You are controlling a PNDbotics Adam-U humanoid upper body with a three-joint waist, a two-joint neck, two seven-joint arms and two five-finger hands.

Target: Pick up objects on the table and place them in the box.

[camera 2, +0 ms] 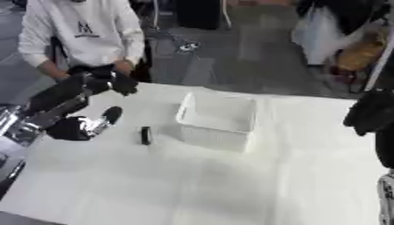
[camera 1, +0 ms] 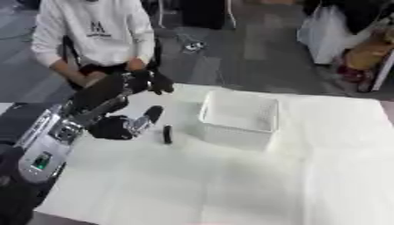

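Left of the white box (camera 1: 238, 117) on the worktop (camera 1: 231, 184), a small dark object (camera 1: 167, 134) lies just beside the left hand (camera 1: 123, 126), whose fingers look relaxed and apart (holding nothing). The right hand (camera 2: 371, 113) hangs far right, fingers unclear. A sideways brush could knock the object away.

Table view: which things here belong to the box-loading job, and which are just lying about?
Job:
- white box
- small black object on the table, left of the box
- left hand, beside that object
- right hand, at the right edge

Lying about:
- bags on the floor behind
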